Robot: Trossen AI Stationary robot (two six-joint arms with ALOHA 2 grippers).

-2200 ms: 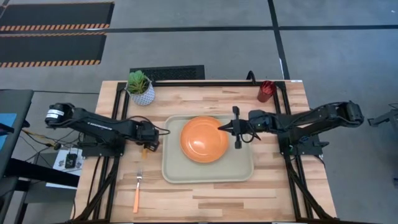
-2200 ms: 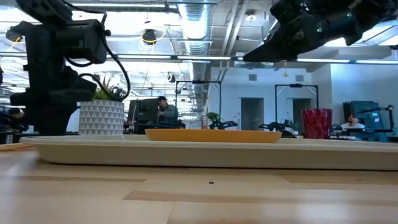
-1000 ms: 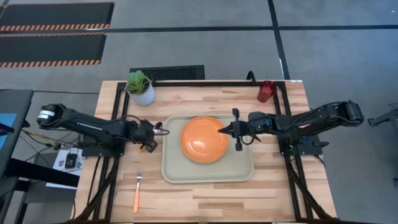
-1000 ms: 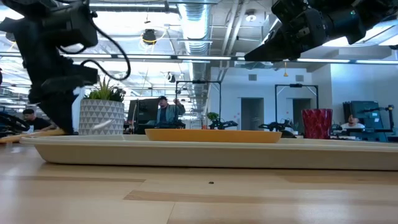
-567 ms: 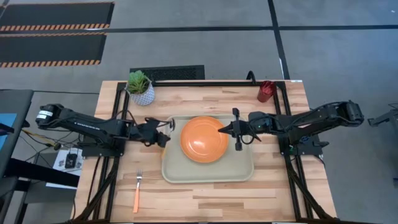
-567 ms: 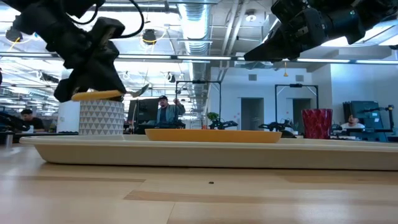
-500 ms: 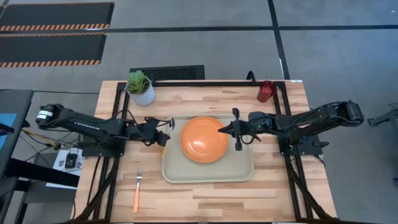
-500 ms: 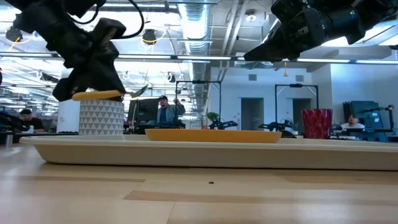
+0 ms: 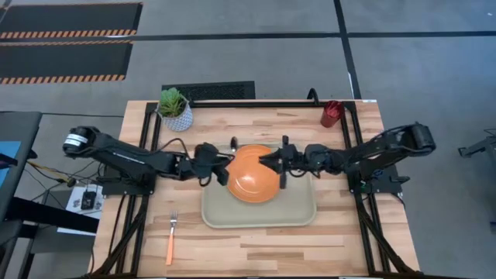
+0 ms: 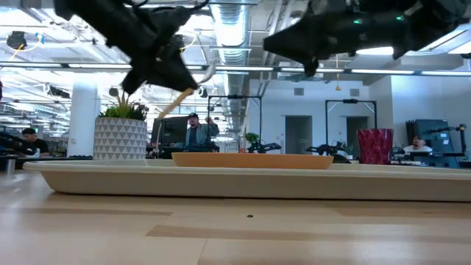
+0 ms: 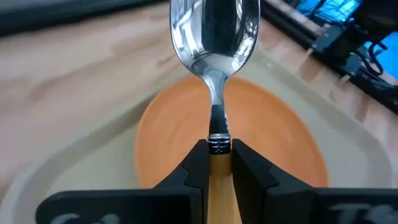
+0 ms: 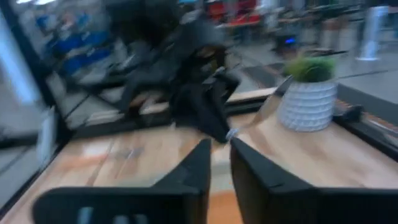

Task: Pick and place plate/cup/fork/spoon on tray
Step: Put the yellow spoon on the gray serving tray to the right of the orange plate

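The orange plate (image 9: pixel 252 173) lies on the beige tray (image 9: pixel 260 215). My left gripper (image 9: pixel 219 165) hovers at the plate's left rim, shut on the spoon (image 11: pixel 215 43), whose silver bowl juts out ahead over the plate. My right gripper (image 9: pixel 264 160) hangs above the plate's right half, its fingers (image 12: pixel 200 167) slightly apart and holding nothing. The dark red cup (image 9: pixel 332 113) stands at the table's far right. The fork (image 9: pixel 170 236) lies flat on the wood, left of the tray and near the front. My left gripper pinches the spoon's orange handle (image 11: pixel 217 172) between its two fingers, right where the handle meets the metal neck. The fingers lie across the spoon. The spoon is lifted clear and tilted, its bowl (image 10: pixel 209 72) higher than its handle (image 10: pixel 175 101).
A white patterned pot with a green plant (image 9: pixel 176 109) stands at the far left of the table. Bare wood stretches in front of the tray. Both arms reach in over the tray's middle, close to each other.
My left gripper has risen from the table left of the tray with the spoon and carried it toward the right, up over the plate's left rim; the spoon has tipped bowl-up. My right gripper has moved left, farther over the plate.
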